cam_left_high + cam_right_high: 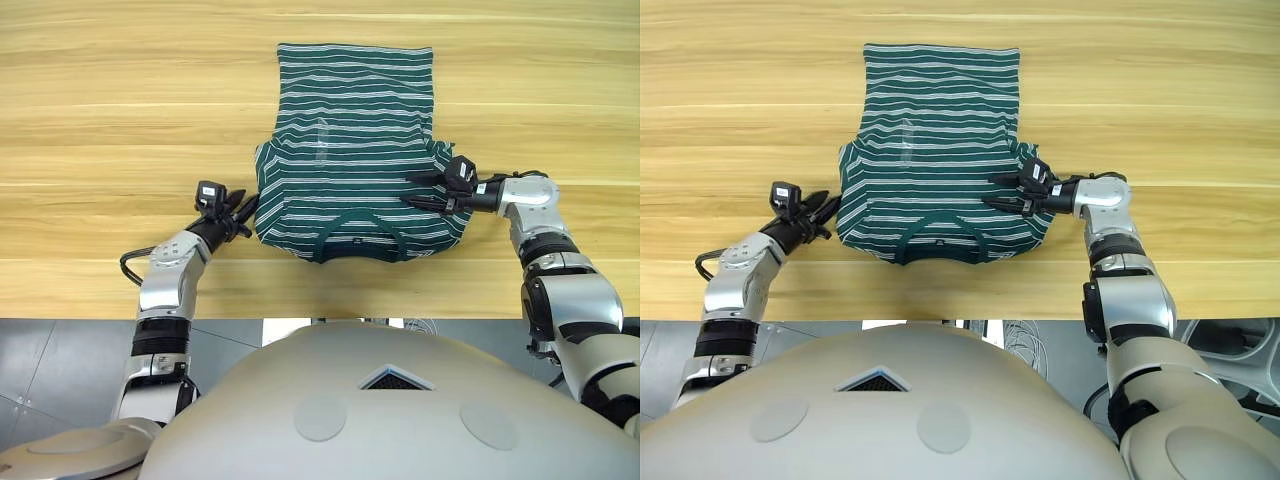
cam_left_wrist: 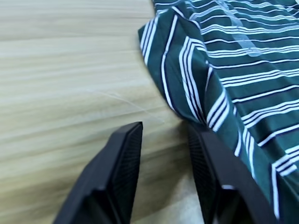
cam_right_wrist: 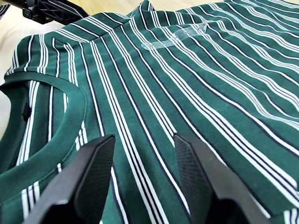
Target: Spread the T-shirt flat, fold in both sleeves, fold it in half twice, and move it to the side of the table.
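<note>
— Where's the T-shirt (image 1: 345, 140) lying?

— In the middle of the table (image 1: 120, 100), a pale wood top with long straight grain. It's dark green knit with thin white stripes in threes, with single ones between. The hem is at 12 o'clock and the ribbed collar (image 1: 355, 238) at 6 o'clock, nearest the robot.

— What shape is it in?

— Close to a rectangle. The hem is square and the sides are fairly straight, then it bulges and rumples at the shoulders. The cloth is mostly smooth, and a narrow clear strip (image 3: 175, 37) is stuck on the chest.

— And the left gripper (image 1: 243, 212)?

— It's low over the wood at about 8 o'clock of the shirt, at the shoulder edge. Its two black fingers (image 2: 119, 163) are ridged and wedge-shaped. They stand apart with bare wood between them, and one lies right along the folded edge. I can't tell whether it touches the cloth.

— The right gripper (image 1: 407, 189)?

— That one is at about 4 o'clock, reaching in over the fabric from the shoulder side. Its fingers are spread too, with striped cloth showing between them and nothing pinched. I can't say whether they rest on the cloth or hover above it.
</note>
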